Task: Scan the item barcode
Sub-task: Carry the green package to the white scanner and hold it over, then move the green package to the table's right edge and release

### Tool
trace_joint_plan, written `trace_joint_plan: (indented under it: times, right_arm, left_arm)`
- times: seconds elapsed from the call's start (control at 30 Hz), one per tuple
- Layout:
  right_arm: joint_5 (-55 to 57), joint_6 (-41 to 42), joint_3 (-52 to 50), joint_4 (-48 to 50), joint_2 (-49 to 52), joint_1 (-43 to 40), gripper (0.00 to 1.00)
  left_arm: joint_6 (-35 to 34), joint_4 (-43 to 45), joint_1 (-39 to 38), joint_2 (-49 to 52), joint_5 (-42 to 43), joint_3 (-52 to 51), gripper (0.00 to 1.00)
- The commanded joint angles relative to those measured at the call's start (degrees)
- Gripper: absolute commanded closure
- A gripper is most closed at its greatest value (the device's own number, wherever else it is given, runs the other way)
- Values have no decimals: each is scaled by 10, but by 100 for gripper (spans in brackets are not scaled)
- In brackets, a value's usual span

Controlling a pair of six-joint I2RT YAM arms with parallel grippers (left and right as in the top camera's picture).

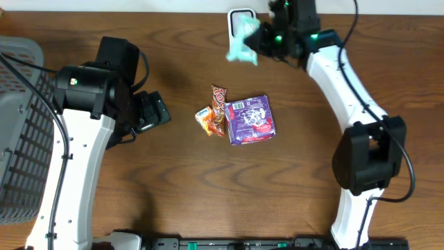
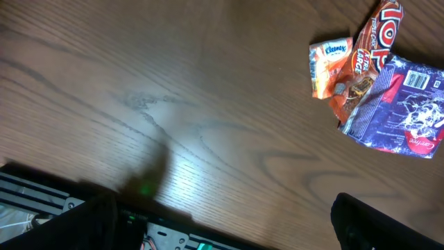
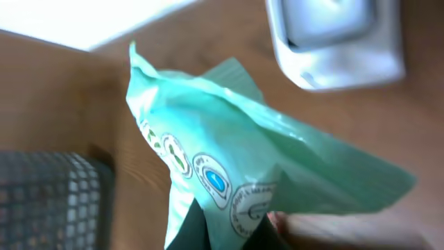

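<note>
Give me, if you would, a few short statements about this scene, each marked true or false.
1. The right hand is shut on the green packet. True.
2. The left hand holds the purple packet. False: the left hand is open and empty, and the purple packet lies on the table.
3. The green packet is held close to the white scanner. True.
4. The grey basket stands beside the right arm. False: it stands at the table's edge beside the left arm.
</note>
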Motion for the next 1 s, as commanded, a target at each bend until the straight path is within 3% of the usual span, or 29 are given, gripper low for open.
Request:
trace_joint_plan:
  times: [0.0, 0.23, 0.43, 0.6, 0.77, 0.97]
  right_arm:
    - [9, 109, -1, 97, 26, 4, 99]
    - [15, 184, 0, 294, 90, 4, 99]
    - [42, 203, 1, 374, 148, 3, 92]
    - [42, 145, 2, 367, 153, -5, 92]
    - [-7, 134, 32, 339, 152, -44, 99]
    - [-62, 125, 106, 187, 139, -134, 99]
  left_arm:
    - [1, -4, 2, 4, -10, 4, 2]
    - [1, -4, 2, 4, -10, 4, 2]
    - [1, -4, 2, 4, -10, 4, 2]
    - [1, -4, 2, 4, -10, 4, 2]
    - [1, -4, 2, 4, -10, 4, 2]
    - [1, -4, 2, 4, -10, 4, 2]
